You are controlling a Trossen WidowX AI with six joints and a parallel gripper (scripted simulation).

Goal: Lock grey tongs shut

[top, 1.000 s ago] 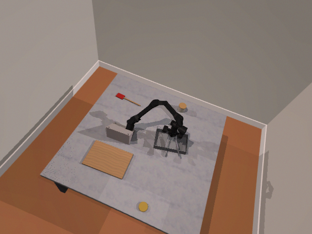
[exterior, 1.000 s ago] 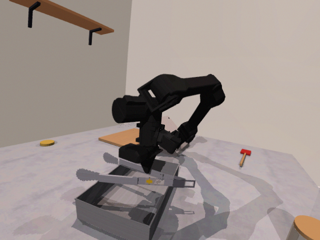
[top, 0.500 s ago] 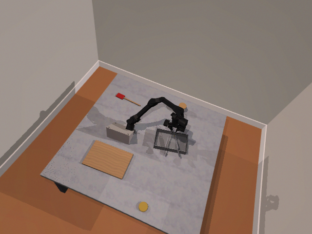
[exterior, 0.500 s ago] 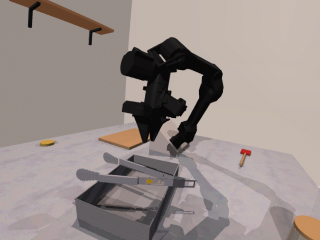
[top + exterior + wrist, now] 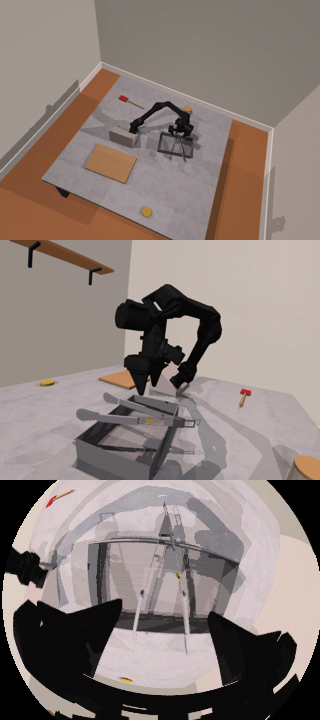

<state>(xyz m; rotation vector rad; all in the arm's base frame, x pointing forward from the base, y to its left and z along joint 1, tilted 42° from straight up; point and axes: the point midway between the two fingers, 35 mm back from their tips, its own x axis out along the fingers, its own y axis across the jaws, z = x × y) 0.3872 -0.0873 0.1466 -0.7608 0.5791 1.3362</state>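
Observation:
The grey tongs lie spread open across the roasting tin, resting on its rims. Their hinge end, with a wire loop, sticks out past one rim and their scalloped tips past the opposite rim. A yellow mark shows on one arm. My gripper is open and empty, pointing down above the tongs; its fingers stand wide, one to each side of the tong arms in the wrist view. The wooden board is bare.
A pale block stands by the arm's base. A red-headed tool lies beyond it. A jar with an orange lid stands near the tin. A yellow disc lies near a table edge. A shelf is on the wall.

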